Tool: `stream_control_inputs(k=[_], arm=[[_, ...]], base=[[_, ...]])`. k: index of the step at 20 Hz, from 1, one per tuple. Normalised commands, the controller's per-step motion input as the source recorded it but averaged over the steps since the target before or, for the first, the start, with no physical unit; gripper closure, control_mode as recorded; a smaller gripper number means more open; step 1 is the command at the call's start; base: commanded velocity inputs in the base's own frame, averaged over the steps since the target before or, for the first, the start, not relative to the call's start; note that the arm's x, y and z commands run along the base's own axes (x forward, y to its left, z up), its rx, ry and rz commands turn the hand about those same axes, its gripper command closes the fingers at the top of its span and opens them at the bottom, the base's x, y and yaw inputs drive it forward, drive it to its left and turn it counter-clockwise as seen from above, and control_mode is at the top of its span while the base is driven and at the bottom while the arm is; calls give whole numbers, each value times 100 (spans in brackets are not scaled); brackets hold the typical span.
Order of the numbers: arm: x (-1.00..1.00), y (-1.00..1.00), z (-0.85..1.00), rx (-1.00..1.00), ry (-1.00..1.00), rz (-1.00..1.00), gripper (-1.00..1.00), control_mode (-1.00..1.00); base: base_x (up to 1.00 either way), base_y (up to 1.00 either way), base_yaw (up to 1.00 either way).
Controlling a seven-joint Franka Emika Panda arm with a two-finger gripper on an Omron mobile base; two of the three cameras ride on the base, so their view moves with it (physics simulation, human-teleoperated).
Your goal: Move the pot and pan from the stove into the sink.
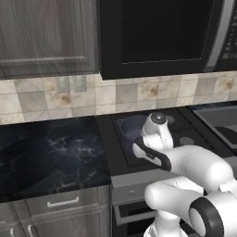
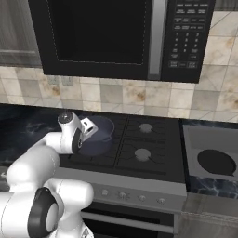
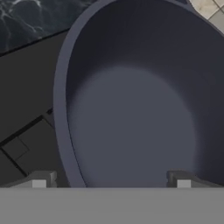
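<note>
Directly beneath the spread claw (image 3: 111, 181) sits the deep, smooth blue-grey pot (image 3: 140, 113) (round, matte inside), one fingertip (image 3: 37, 180) outside its rim over the black stove (image 3: 26, 131)

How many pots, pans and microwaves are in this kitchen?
Pot: 1
Pan: 1
Microwave: 1
Total: 3
</note>
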Motion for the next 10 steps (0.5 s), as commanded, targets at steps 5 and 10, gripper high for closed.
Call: stream_control_inputs(k=[5, 10], arm=[[4, 0, -15, -3, 0, 0, -100, -100], [0, 0, -1, 0, 0, 0, 100, -100]], base=[[0, 0, 0], [0, 0, 0]])
